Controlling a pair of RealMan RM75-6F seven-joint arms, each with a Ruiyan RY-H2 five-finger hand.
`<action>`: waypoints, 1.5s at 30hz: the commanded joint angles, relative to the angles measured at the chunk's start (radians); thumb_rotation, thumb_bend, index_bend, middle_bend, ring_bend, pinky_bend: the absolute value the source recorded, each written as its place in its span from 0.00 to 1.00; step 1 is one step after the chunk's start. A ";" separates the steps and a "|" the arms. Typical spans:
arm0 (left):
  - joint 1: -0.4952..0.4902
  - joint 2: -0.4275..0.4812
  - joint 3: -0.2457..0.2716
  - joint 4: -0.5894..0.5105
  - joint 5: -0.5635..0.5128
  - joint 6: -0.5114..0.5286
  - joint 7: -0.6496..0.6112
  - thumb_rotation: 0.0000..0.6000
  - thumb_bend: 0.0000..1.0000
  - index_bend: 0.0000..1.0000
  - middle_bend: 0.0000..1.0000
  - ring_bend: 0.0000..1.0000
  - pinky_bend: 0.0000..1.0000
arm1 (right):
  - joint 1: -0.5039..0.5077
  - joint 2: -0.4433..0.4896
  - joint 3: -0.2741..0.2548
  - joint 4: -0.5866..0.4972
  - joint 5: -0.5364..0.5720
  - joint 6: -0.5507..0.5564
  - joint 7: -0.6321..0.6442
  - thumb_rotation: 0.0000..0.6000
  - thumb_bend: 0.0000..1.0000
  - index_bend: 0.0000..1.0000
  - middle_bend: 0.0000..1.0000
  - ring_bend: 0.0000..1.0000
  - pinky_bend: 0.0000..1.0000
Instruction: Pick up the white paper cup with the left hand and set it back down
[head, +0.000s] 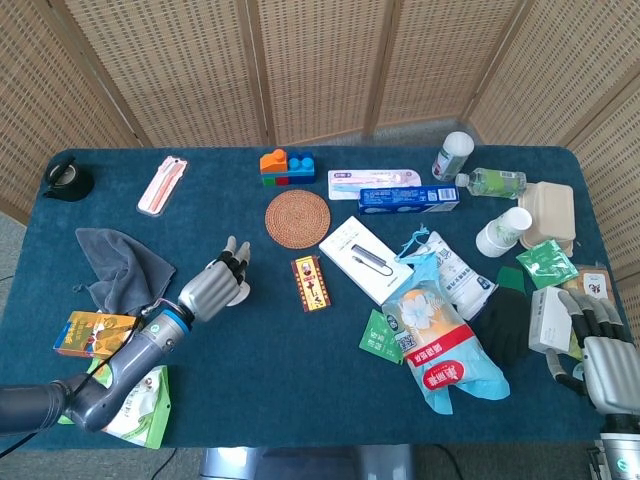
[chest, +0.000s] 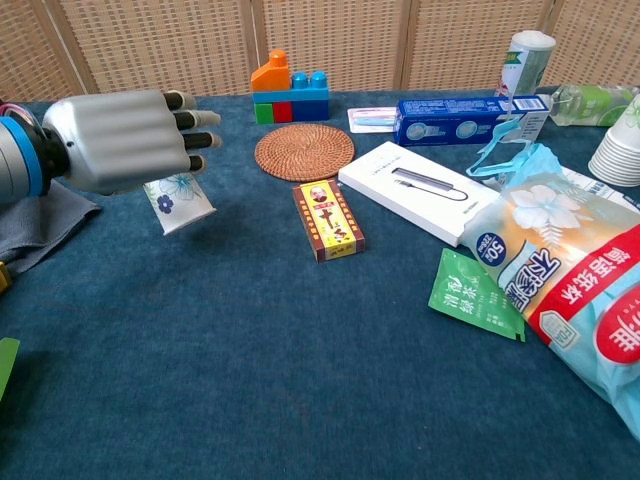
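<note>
The left hand (chest: 115, 140) hangs low over the near-left part of the worktop (chest: 300, 380), palm down, its fingers (chest: 190, 118) side by side and slightly curled. Tucked under it is the cup (chest: 178, 198), white with a small blue flower. It appears to hang tilted just above the blue cloth, though the palm hides its top. The hand looks partly open, and I'd judge the cup is still held, not yet set back down.

In the head view the cup (head: 240, 291) peeks out just beyond the left hand (head: 213, 287), on its right side, near the little red box (head: 311, 284) and in front of the woven coaster (head: 297, 217).

The right hand (head: 603, 358) rests idle at the far right edge, fingers loosely extended, holding nothing.
</note>
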 joint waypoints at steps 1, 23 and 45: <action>0.004 -0.021 0.019 0.017 0.034 0.004 0.046 1.00 0.45 0.34 0.12 0.03 0.12 | -0.002 0.001 0.000 0.001 0.001 0.001 0.002 1.00 0.45 0.00 0.00 0.00 0.00; 0.100 -0.004 -0.046 -0.115 -0.010 0.135 0.108 1.00 0.45 0.00 0.00 0.00 0.03 | -0.013 0.008 -0.004 0.012 -0.021 0.023 0.028 1.00 0.45 0.00 0.00 0.00 0.00; 0.429 0.359 -0.095 -0.436 0.026 0.290 -0.791 1.00 0.45 0.00 0.00 0.00 0.04 | 0.038 -0.020 0.030 0.029 0.020 -0.031 -0.044 1.00 0.45 0.00 0.00 0.00 0.00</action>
